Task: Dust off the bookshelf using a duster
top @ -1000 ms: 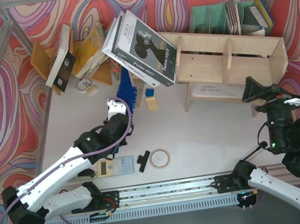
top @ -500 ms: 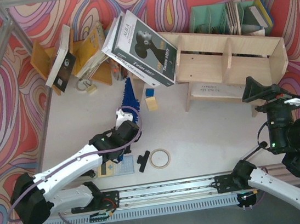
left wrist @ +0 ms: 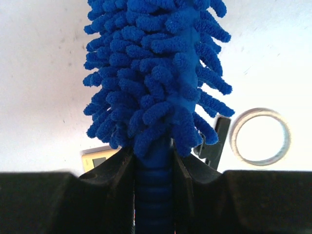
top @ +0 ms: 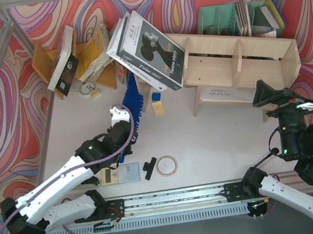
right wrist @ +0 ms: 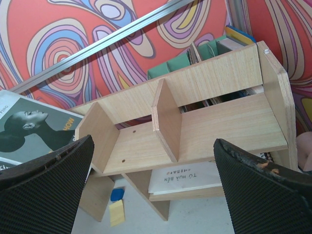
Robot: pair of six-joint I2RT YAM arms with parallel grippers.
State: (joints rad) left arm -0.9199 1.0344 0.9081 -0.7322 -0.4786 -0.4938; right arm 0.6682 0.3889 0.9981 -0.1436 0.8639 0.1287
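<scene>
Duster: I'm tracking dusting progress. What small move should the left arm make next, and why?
Probably swing the duster right toward the bookshelf. The left gripper is shut on its handle, but the fluffy head points at the leaning books, left of the open compartments.

The left pincer (left wrist: 153, 166) grips the duster (left wrist: 156, 73) by its handle, pale ring (left wrist: 260, 137) nearby.

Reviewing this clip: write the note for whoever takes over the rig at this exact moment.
Left tool: shut on the duster, gripping its handle.
Right tool: open, empty, facing the bookshelf.
The duster's head points toward the bookshelf's left end, below the leaning magazine; I cannot tell whether it touches.
Done: the duster is picked up.
Left: sweep the upper compartments and the lower tier.
</scene>
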